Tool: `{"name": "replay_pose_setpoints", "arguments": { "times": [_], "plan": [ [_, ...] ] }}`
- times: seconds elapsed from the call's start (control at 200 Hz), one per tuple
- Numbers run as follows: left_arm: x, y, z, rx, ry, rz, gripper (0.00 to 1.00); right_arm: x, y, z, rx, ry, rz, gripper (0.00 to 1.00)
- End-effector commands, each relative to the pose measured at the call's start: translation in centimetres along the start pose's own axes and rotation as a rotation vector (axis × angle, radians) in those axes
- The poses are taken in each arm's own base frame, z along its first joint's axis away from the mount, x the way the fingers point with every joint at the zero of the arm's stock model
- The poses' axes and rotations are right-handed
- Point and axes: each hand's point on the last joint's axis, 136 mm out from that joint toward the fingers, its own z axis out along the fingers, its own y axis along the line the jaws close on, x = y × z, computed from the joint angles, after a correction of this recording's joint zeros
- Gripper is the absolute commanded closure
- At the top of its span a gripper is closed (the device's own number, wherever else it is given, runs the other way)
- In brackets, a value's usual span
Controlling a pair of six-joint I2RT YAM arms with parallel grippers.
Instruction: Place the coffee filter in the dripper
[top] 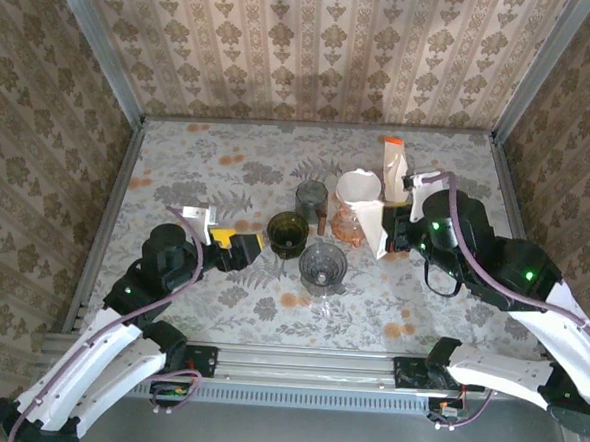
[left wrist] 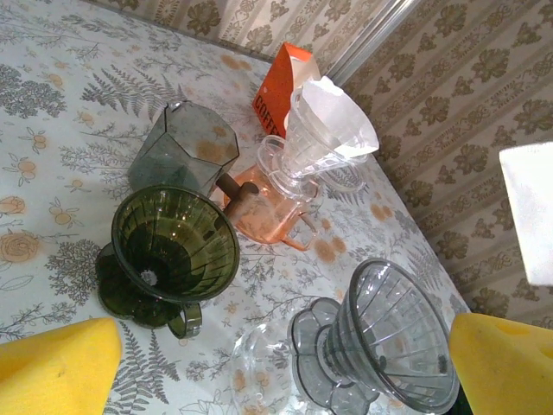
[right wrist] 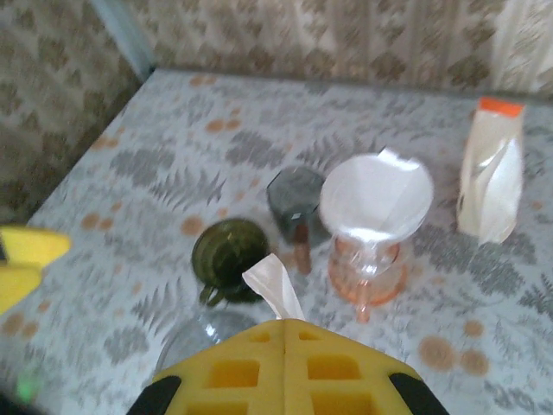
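1. Coffee filter (right wrist: 271, 285): white, pinched between the yellow pads of the right gripper (right wrist: 285, 346), with one edge sticking up out of the pads. In the top view it hangs off the table, just right of the pink base (top: 349, 225).
2. Right gripper: jaws closed on that filter, pads meeting face to face.
3. Left gripper (top: 242, 242): jaws wide apart, nothing between them. It sits just left of the green dripper (top: 287, 234), pointing at it.
4. Green dripper: upright on the table (top: 218, 166), bowl bare inside.
5. Smoky dripper (top: 322, 264): upright, just right of and nearer than the green one, also bare inside.
6. Clear dripper (left wrist: 313, 147): seated on the pink base, with a second filter (left wrist: 333, 117) already lining it.
7. Grey glass (top: 310, 198): behind the green dripper, touching or nearly touching the pink base; cannot tell which.
8. Filter packet (top: 393, 164): orange-topped, standing behind and right of the lined dripper.
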Motion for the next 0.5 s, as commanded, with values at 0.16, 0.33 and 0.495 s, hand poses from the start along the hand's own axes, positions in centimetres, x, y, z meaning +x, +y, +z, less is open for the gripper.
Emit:
{"name": "replay_pose_setpoints", "arguments": {
  "times": [0.16, 0.33, 0.495],
  "plan": [
    [-0.6, -1.1, -0.6, 0.037, -0.004, 0.051, 0.0, 4.4, 1.8, -0.1, 0.015, 0.27, -0.054, 1.0],
    [-0.3, -1.2, -0.6, 0.05, 0.01, 0.058, 0.0, 5.5, 3.5, 1.1, -0.01, 0.376, -0.072, 1.0],
    [-0.1, -1.3, -0.5, 0.064, 0.017, 0.058, 0.0, 6.1, 5.1, 2.4, -0.022, 0.463, -0.1, 1.0]
  ]
}}
